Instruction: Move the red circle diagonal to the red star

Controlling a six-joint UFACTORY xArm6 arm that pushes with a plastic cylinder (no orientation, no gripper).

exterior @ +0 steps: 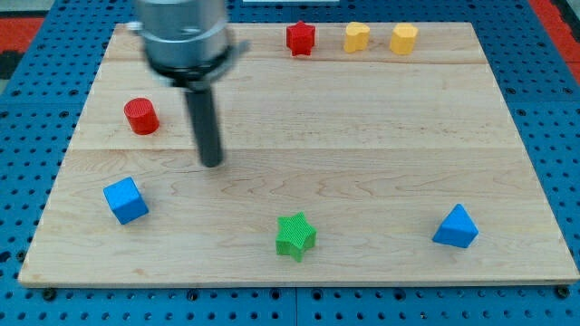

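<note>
The red circle (141, 116) is a short red cylinder at the board's left side. The red star (301, 38) sits near the board's top edge, a little left of centre. My tip (211, 163) is the lower end of the dark rod, resting on the board to the right of and below the red circle, apart from it. The rod's grey mount (184, 36) hides part of the board's top left.
A yellow heart-like block (357, 37) and a yellow hexagon-like block (404, 39) stand to the right of the red star. A blue cube (125, 200) is at bottom left, a green star (295, 235) at bottom centre, a blue triangle (455, 226) at bottom right. The wooden board (362, 136) lies on a blue pegboard.
</note>
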